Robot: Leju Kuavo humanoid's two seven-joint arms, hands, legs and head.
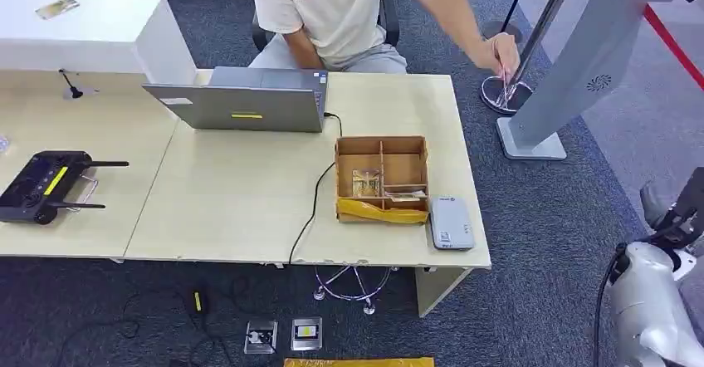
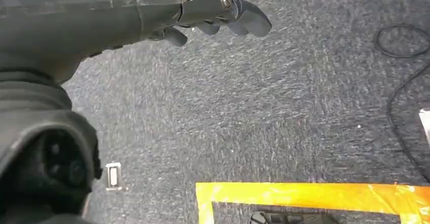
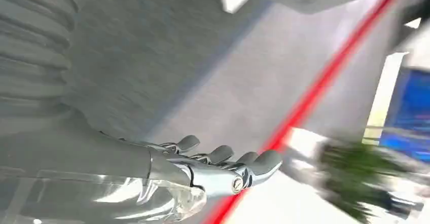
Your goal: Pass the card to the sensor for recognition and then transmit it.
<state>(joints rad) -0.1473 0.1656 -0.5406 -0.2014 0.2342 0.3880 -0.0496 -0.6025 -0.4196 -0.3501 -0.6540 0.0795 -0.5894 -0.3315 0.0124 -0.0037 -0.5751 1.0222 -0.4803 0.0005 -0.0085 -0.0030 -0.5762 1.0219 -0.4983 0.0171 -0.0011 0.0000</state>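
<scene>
A brown cardboard box (image 1: pixel 382 144) with compartments stands on the right part of the table. Cards in clear sleeves (image 1: pixel 365 183) lie in it. Right beside the box, at the table's front right corner, lies the flat grey sensor (image 1: pixel 451 223). My left hand (image 2: pixel 213 11) hangs over the grey carpet, fingers stretched out and holding nothing. My right hand (image 3: pixel 218 165) is also empty, with fingers extended over a grey floor with a red line. My silver right arm (image 1: pixel 652 300) rises at the lower right, away from the table.
A person (image 1: pixel 332 10) sits behind the table and reaches one hand (image 1: pixel 498 51) toward the grey stand (image 1: pixel 581 60) at the right. A laptop (image 1: pixel 249 101) with a black cable (image 1: pixel 311 205), a black controller (image 1: pixel 41 186). Yellow tape (image 2: pixel 304 193) marks the floor.
</scene>
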